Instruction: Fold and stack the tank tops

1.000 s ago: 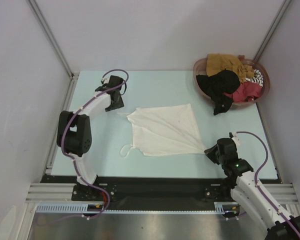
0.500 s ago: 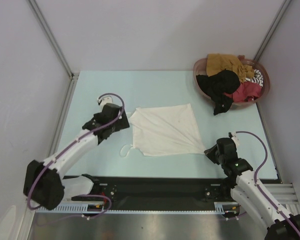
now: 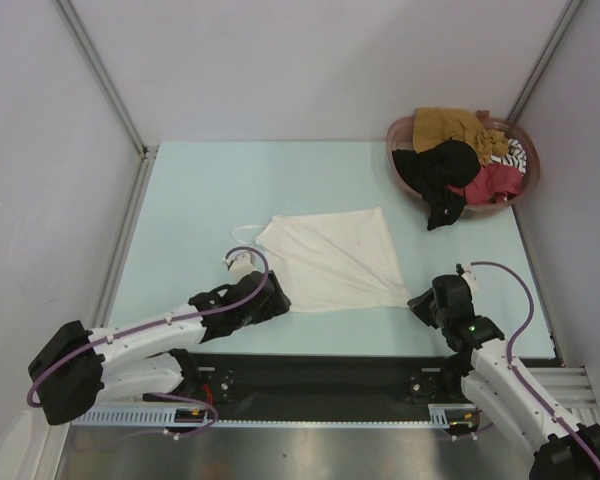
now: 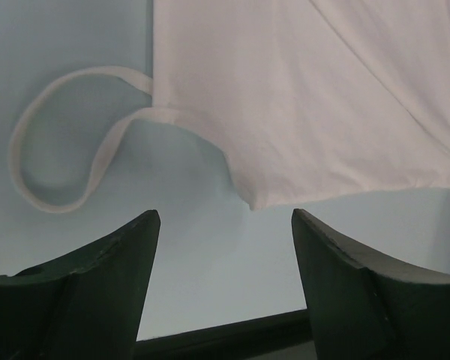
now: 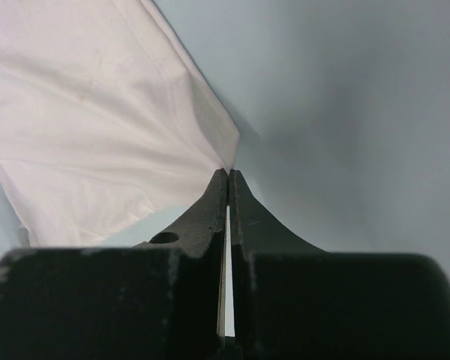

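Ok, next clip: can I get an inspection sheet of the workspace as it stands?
Surface: pale blue table, no stains seen.
Job's things: white tank top spread flat, not folded; its strap loop lies on the table. Other tank tops (mustard, black, red, striped) are heaped in the basket, the black one hanging over the rim.
Clutter: nothing seen.
Grippers: left end effector open, low at the white top's near-left edge, holding nothing; right end effector shut on its near-right corner.
Cables: purple cables run along both arms, looping at the wrists.
Surroundings: plain walls, metal frame posts.
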You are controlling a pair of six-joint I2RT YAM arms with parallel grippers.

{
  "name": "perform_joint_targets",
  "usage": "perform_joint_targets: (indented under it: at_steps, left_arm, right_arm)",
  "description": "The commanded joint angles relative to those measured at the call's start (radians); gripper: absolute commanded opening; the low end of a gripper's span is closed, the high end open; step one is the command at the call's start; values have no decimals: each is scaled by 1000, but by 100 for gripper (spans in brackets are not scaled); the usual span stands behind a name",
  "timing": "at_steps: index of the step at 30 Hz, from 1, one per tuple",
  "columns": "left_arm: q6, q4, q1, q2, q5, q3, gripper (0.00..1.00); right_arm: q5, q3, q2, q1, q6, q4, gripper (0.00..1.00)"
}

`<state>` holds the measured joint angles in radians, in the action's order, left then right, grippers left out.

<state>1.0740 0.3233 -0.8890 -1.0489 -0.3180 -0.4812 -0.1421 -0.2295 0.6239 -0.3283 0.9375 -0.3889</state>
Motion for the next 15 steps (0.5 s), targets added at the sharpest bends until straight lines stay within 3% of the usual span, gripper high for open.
perform_joint_targets:
  at_steps: [1,10,12,15]
  left_arm:
    - [157,-78,-60,-54,-62,-28,76]
    - [256,-173,-122,-174,-87,-25,60]
    - [253,-174,-126,-198,-95,-39,44]
    - [262,-165,-128,-235,-99,-59,35]
  right_arm:
    - [-8,-2,7,-5,-14,35,0]
    - [-2,5,2,-5,-14,36,0]
    - [1,5,0,-3,-12,41,0]
    - [6,10,-1,-5,-14,44,0]
